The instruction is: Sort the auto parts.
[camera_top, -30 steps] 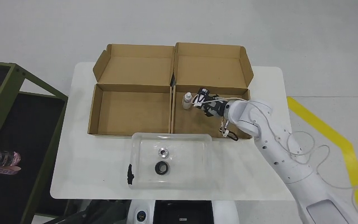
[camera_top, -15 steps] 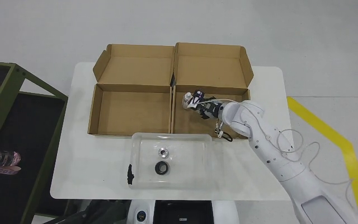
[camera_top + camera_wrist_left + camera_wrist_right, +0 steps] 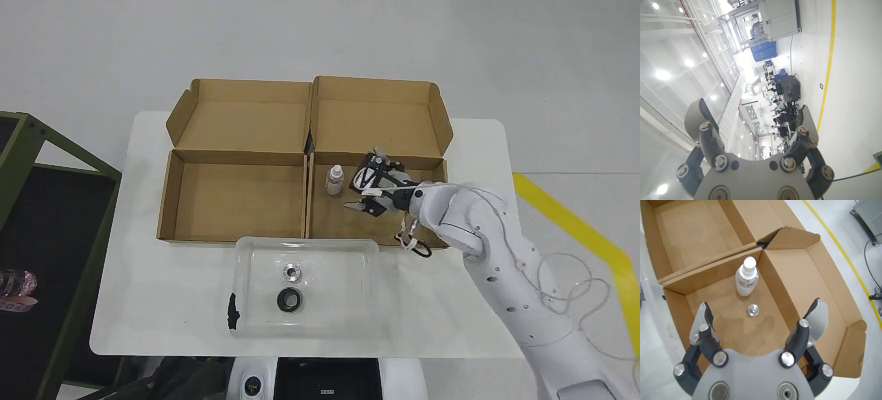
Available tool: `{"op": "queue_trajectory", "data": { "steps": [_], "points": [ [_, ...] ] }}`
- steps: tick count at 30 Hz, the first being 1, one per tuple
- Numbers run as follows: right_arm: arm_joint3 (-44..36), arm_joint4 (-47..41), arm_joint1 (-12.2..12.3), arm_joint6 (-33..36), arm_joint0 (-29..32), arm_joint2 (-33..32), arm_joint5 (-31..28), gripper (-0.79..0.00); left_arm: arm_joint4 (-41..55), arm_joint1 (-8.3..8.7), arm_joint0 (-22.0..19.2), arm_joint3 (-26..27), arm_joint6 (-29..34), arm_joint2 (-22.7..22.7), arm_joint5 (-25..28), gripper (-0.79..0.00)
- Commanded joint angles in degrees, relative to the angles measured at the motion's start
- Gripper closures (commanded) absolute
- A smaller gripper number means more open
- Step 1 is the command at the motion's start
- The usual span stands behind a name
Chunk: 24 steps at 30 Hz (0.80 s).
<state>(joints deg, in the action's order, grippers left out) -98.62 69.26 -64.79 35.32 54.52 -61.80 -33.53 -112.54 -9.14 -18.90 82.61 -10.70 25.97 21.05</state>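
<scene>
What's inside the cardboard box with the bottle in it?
An upright bottle and a small silver part on the box floor; the right tool hides the floor beneath it.

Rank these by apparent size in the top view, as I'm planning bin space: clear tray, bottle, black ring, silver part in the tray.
1. clear tray
2. bottle and black ring look about alike; I won't rank them.
3. silver part, slightly smaller than the ring.

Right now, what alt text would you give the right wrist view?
The open right gripper hangs over the floor of a cardboard box, where a small silver metal part lies. Beyond the part, a clear bottle with a white cap stands upright near the box's corner, and a second box adjoins that side.
</scene>
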Motion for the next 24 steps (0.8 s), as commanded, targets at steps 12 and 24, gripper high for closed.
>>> {"op": "queue_trajectory", "data": {
  "steps": [12,24],
  "points": [
    [-12.4,-1.5,0.9,-3.9,7.7,-0.3,-4.8,-0.785,0.0,0.0,0.0,0.0,0.0,0.0,0.0,-0.785],
    [-17.8,0.9,0.9,-6.4,11.3,3.4,-5.5,-0.785,0.0,0.0,0.0,0.0,0.0,0.0,0.0,-0.785]
  ]
}}
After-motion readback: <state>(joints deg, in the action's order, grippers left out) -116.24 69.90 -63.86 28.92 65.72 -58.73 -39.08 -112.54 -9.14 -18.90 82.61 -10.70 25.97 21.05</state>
